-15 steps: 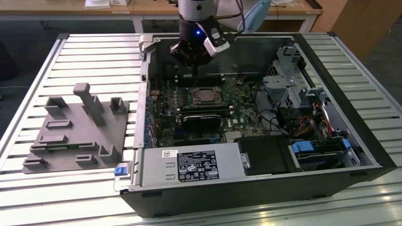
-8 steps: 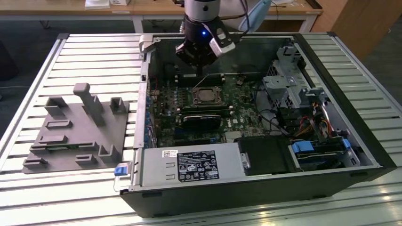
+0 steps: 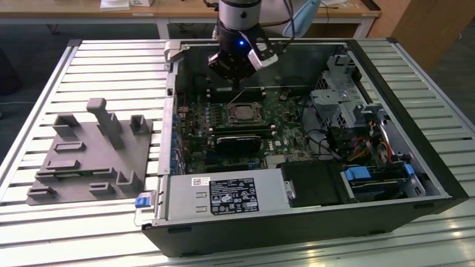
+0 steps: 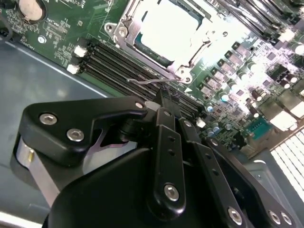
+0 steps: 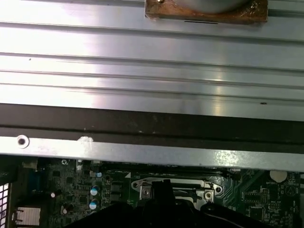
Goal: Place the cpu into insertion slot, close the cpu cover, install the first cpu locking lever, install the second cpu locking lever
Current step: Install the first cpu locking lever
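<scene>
Inside the open computer case, the insertion slot (image 3: 243,114) sits on the green board. The cpu (image 4: 168,28) lies in it, its pale face showing through the window of the cpu cover (image 4: 192,59), which lies flat over it. A thin wire locking lever (image 4: 147,81) stands raised at an angle from the socket's corner beside the memory slots. My gripper (image 3: 236,92) hangs just behind the socket in the exterior view. Its black fingers are shut, with the tips (image 4: 164,97) right at the lever wire. The socket (image 5: 178,186) and gripper (image 5: 164,187) also appear in the first wrist view.
A black heatsink block (image 3: 239,142) sits in front of the socket. Long memory slots (image 4: 118,61) flank it. The power supply (image 3: 222,196) is at the case front and the drive cage (image 3: 349,100) at the exterior view's right. A grey fixture (image 3: 89,150) lies on the slatted table.
</scene>
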Controlling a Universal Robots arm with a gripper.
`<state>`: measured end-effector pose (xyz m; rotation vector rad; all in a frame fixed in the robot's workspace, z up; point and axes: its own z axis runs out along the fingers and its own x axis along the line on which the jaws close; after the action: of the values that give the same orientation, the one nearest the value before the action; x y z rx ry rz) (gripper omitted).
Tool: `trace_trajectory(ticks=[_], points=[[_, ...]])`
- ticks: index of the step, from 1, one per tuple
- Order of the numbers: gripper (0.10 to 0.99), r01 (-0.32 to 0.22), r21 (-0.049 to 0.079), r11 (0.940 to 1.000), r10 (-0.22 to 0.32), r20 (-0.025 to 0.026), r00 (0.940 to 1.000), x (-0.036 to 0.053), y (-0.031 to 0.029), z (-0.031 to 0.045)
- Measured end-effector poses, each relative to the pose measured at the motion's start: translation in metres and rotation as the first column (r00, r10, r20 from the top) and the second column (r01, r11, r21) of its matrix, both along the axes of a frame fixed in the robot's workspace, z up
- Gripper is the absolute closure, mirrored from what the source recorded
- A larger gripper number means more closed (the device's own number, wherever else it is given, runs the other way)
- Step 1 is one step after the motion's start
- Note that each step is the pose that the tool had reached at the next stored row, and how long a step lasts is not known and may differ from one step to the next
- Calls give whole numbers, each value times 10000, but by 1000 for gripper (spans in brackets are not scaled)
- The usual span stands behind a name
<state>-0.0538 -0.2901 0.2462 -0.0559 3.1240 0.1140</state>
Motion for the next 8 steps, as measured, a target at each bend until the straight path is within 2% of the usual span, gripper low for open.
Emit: trace_trajectory(ticks=[8], points=[[980, -42, -1, 10000, 42, 0, 10000, 89, 30, -83]])
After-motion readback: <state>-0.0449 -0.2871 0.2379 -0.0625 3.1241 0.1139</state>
